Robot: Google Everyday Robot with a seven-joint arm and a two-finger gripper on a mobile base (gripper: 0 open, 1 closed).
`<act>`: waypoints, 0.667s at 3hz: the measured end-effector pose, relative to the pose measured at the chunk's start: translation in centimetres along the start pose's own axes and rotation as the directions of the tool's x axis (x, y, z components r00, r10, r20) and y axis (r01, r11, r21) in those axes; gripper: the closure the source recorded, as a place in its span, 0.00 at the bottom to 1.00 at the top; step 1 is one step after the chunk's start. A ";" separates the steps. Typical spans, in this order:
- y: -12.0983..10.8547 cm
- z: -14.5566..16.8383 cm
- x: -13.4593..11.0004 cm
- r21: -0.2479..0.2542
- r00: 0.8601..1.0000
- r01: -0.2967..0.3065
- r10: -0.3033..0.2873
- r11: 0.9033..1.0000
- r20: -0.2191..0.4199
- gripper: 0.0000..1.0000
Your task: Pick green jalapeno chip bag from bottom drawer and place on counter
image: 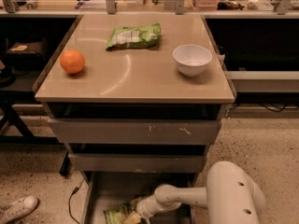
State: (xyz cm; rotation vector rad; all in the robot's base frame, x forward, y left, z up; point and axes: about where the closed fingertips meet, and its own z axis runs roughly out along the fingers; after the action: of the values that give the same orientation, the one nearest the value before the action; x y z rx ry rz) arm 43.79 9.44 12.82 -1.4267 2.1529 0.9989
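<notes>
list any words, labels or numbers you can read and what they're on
Nothing can be read.
Pale green bag on the counter: print too blurred.
Green jalapeno chip bag in the bottom drawer, at the gripper: lettering too blurred.

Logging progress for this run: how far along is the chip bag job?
Done: the bottom drawer is open. In hand: the gripper is low inside it, at the green jalapeno chip bag, which lies on the drawer floor. Left: lift the bag and set it on the counter.
</notes>
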 end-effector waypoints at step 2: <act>0.0 0.0 0.0 0.000 1.000 0.000 0.000 1.000 0.000 0.87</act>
State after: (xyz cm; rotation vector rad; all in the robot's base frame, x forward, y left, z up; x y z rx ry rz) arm 43.78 9.45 12.82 -1.4268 2.1529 0.9990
